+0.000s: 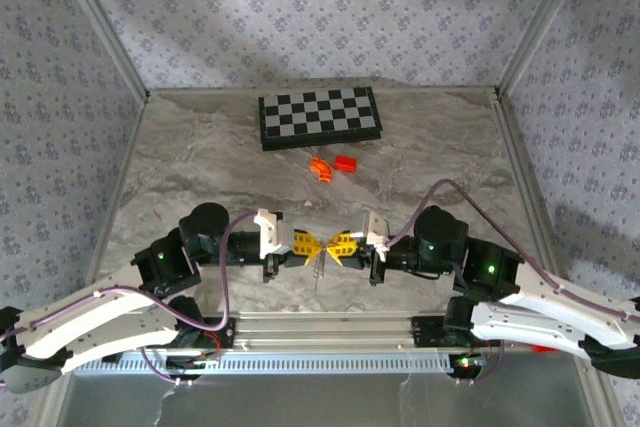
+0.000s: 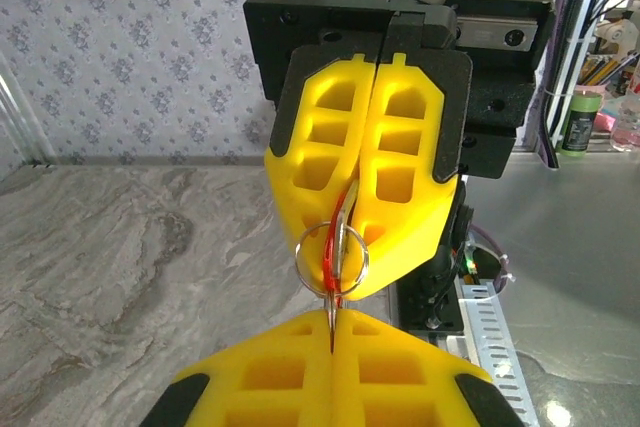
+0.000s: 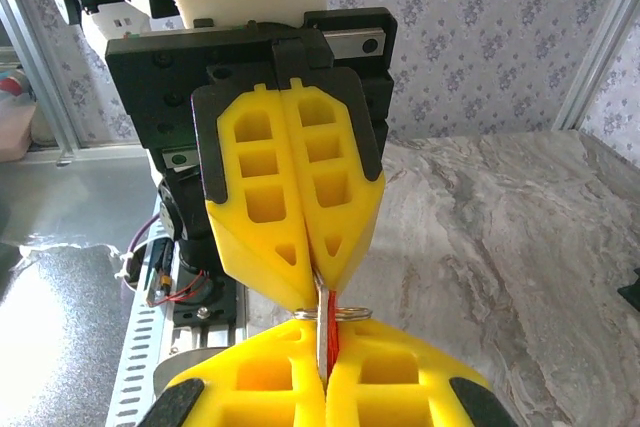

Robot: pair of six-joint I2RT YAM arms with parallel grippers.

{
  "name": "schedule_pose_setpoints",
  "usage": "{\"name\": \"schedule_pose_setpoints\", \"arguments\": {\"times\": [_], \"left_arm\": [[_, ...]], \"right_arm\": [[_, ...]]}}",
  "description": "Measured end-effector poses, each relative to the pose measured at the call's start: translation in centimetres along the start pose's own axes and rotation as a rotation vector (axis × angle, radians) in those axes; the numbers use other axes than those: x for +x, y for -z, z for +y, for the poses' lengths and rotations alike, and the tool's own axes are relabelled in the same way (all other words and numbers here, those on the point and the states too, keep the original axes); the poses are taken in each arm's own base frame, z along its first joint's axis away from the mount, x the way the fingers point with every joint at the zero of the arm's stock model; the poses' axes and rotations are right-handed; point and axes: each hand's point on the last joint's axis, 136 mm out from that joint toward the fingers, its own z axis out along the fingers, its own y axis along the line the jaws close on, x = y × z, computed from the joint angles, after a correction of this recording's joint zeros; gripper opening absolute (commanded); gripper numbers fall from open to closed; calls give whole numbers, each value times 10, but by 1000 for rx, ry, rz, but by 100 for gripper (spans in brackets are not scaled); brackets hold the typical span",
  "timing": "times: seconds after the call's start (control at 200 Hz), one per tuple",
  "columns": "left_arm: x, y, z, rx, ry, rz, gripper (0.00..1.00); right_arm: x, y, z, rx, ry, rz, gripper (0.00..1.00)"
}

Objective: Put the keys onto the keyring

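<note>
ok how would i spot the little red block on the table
Find the black-and-white checkerboard lying flat at the far end of the grey marbled table. Just nearer than it lie two small pieces; the red rectangular block is the right-hand one, straight-edged where its orange neighbour is curved.

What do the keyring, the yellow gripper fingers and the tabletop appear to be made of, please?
Keyring: likely metal, a thin silvery wire loop that glints. Gripper fingers: probably plastic, matte yellow, moulded or printed with hollow cells. Tabletop: grey veined marble look with a soft sheen; real stone or printed laminate, I cannot tell.
</note>
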Motion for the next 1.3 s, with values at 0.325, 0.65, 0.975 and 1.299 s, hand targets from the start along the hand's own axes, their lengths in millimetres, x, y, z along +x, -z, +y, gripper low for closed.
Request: {"name": "schedule_pose_setpoints", "arguments": {"times": [0.325, 0.65, 0.975, 1.299], "left_arm": [[2, 1, 11, -66, -16, 10, 35], [15, 6, 35, -214, 10, 37, 71], [42, 9, 55, -344, 75, 84, 99], [59, 5, 71, -423, 105, 133, 100]], "right_arm": [[5, 2, -13, 65, 0, 83, 0], [23, 5, -64, 293, -56, 173, 0], [61, 37, -156, 627, -303, 224, 0], [109, 53, -221, 750, -509, 291, 0]]}}
